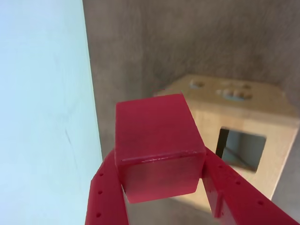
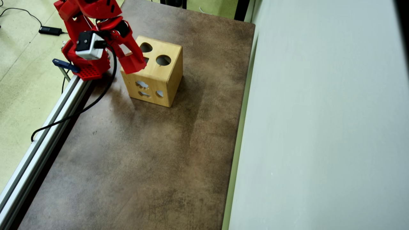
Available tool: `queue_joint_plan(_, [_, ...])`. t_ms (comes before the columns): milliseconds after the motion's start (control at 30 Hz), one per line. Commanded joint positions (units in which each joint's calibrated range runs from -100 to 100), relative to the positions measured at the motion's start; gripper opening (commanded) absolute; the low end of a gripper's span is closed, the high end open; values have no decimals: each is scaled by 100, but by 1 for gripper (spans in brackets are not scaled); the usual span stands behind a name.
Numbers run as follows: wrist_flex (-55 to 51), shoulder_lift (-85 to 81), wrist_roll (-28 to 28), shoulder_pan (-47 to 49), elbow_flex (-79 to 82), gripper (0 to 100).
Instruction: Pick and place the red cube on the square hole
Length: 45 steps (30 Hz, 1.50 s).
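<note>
we see the small matte bright-red cube (image 1: 158, 145) clamped between the two red fingers (image 1: 105, 197) of the hand (image 1: 161, 187), one finger pressed on each side of it, so it is held off the surface. in the wrist view the cube fills the middle of the picture, and just behind it to the right is the dark square hole (image 1: 241, 149) cut into the top of the light wooden box (image 1: 276, 117). the cube is near that hole but not in it.

in the overhead view the hand (image 2: 135, 65) reaches over the near left part of the box's top (image 2: 166, 72), with the cube showing at the fingertips, covering most of the square hole, of which only a dark sliver (image 2: 146, 60) peeks out. two rounder cut-outs (image 2: 163, 60) lie open beside it. the box stands on the mottled brown surface (image 2: 143, 153), close to the red arm's base (image 2: 88, 68) and a grey metal rail (image 2: 41, 140).
</note>
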<state>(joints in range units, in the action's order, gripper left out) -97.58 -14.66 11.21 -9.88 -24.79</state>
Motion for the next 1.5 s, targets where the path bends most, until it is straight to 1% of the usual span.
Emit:
queue_joint_plan(0, [-73, -364, -381, 810, -133, 2])
queue_joint_plan(133, [-81, -364, -723, 1300, -115, 2])
queue_joint_plan(200, [-81, -364, -791, 1404, 64, 2])
queue_joint_plan(333, [-73, -500, -796, 1352, 922, 2])
queue_joint_plan(700, [-49, -2037, -762, 1337, 3471, 2])
queue_joint_plan(867, [-49, -2326, -752, 1337, 3623, 2])
queue_joint_plan(1300, [-49, -2249, -767, 1308, 3650, 2])
queue_joint_plan(1467, [-49, -2232, -752, 854, 3722, 2])
